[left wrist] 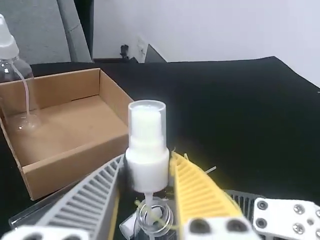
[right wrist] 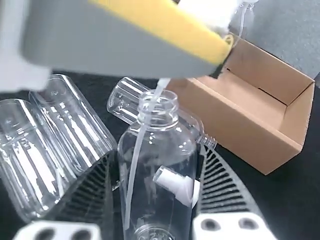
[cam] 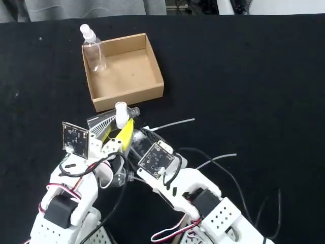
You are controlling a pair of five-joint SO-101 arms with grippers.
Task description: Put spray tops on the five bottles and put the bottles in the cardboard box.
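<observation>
The spray top (left wrist: 146, 145) sits above the bottle (right wrist: 155, 150), before the cardboard box (cam: 129, 95).

The surface (cam: 264, 76) is showing matte black with a light speckling of lint, stretching out to the three, six and nine o'clock edges of the high view. Along the twelve o'clock edge a strip of grey material (cam: 76, 7) is showing from eleven to twelve, dark clutter (cam: 198, 5) is sitting just past twelve, and a white area (cam: 284, 5) is lying toward one. In the left wrist view a plain white wall (left wrist: 225, 25) is rising behind the surface's far edge, a grey panel (left wrist: 45, 35) is standing beside it, and a dark gap (left wrist: 84, 30) is running between them. Soft, even light is falling throughout.
</observation>
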